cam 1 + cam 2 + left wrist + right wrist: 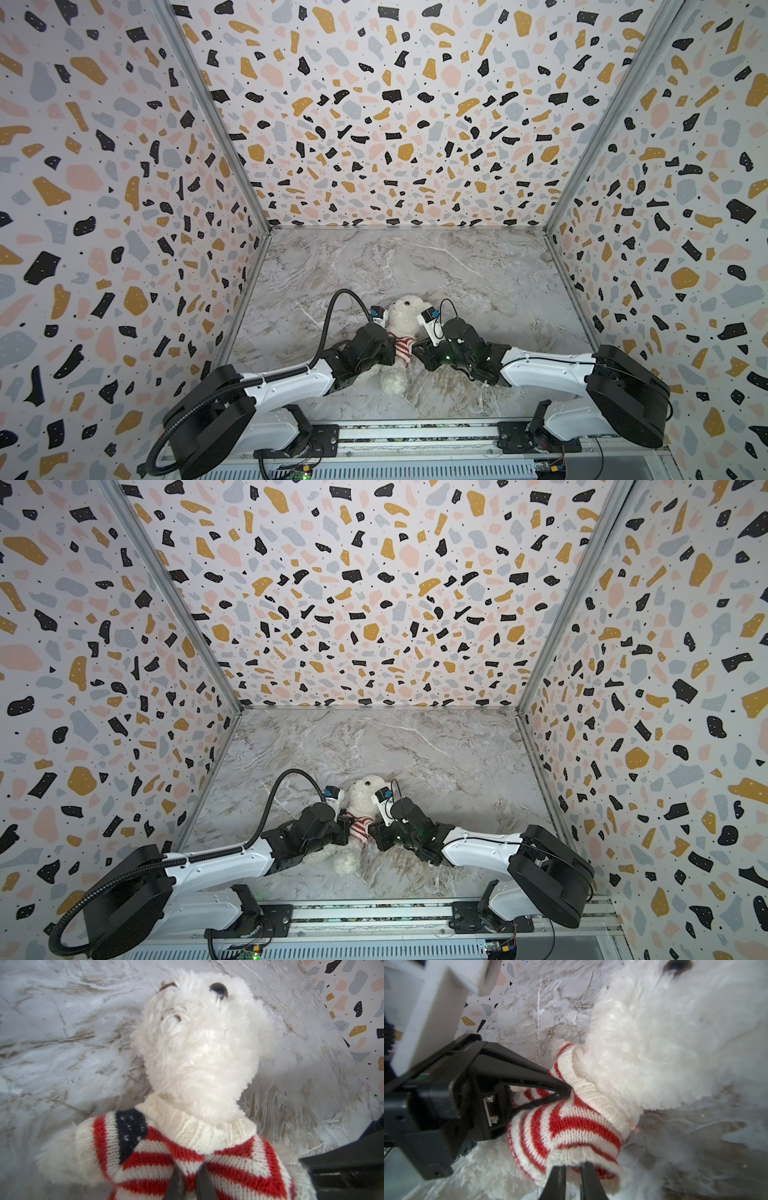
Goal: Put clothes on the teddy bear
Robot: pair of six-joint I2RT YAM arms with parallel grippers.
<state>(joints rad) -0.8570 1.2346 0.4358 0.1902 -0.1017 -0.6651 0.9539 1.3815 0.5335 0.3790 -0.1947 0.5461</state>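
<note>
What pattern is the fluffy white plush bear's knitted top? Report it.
Knitted top: red-and-white stripes, navy dotted patch, cream collar; clearest in the left wrist view.

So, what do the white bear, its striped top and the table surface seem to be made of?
The teddy bear: plush, long fluffy white pile, matte. The striped top: knitted yarn, stitch rows and ribbed collar show; wool or acrylic, cannot tell. The table: smooth, grey-veined marble look, perhaps only a printed sheet.

Teddy bear in sweater on table between left end effector, right end effector.
</note>
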